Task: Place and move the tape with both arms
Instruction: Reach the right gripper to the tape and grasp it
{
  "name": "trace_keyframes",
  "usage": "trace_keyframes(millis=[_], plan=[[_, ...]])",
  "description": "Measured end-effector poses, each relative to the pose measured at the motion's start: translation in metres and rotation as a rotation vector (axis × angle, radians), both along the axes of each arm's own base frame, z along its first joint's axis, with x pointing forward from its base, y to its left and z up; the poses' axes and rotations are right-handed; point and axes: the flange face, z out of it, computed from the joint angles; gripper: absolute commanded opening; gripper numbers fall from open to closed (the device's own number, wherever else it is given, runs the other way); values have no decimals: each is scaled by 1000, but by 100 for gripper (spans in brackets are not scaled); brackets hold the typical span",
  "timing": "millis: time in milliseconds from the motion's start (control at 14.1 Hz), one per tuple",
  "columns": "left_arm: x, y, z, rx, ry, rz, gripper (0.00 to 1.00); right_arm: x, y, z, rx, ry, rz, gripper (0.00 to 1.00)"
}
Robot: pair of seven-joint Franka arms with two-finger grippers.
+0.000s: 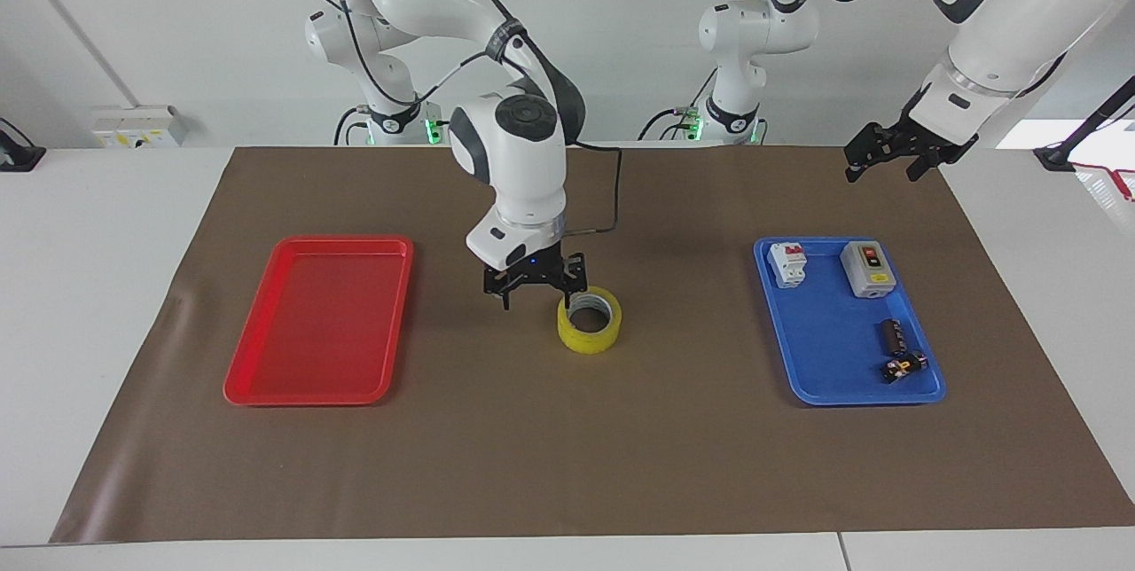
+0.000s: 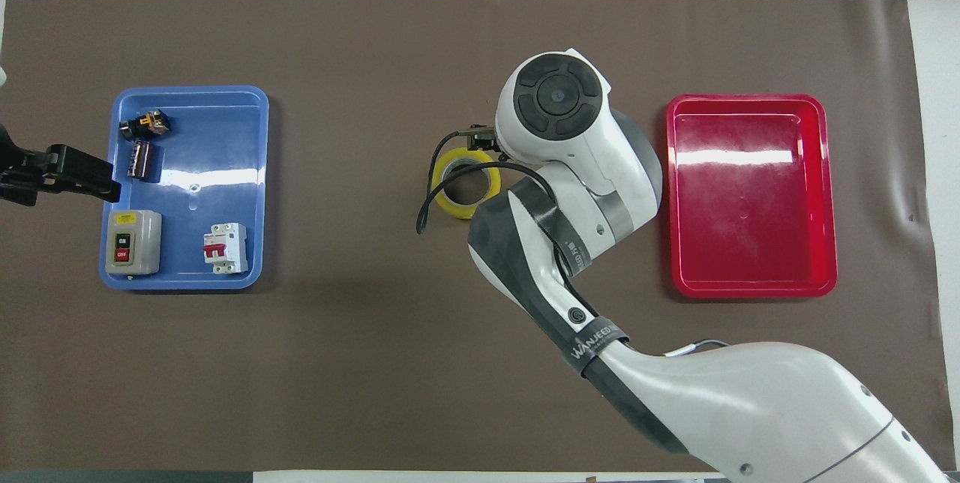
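Note:
The yellow tape roll [image 1: 590, 339] lies flat on the brown mat at the middle of the table, between the two trays. My right gripper [image 1: 536, 298] is open and over the mat beside the tape, toward the red tray; both fingertips are still well above the roll. In the overhead view the right arm's wrist covers part of the tape [image 2: 450, 202] and hides most of the right gripper [image 2: 480, 142]. My left gripper [image 1: 882, 161] is open, empty and raised over the mat by the blue tray; it also shows in the overhead view [image 2: 75, 172].
A red tray [image 1: 319, 323] lies toward the right arm's end. A blue tray [image 1: 829, 340] toward the left arm's end holds a grey on/off switch box [image 1: 867, 269], a white circuit breaker [image 1: 787, 264] and small dark parts [image 1: 897, 349].

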Motion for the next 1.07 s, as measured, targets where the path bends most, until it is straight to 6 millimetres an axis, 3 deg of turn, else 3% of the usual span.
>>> trace_keyframes(millis=[427,853,924,995,1066], plan=[[-4,-5,8,-3,-15,-35,100,-10,11,-58,20,-26,62,100],[-6,-22,8,-2,-16,-62,100,-29,9,-95,7,-9,166,100],[-6,-24,9,-2,-17,-64,100,-31,8,-97,5,-7,173,87],[-6,-24,10,-2,-20,-63,100,-31,7,-97,3,-7,183,64],[-6,-24,10,-2,-26,-55,100,-32,7,-96,2,-9,192,12]])
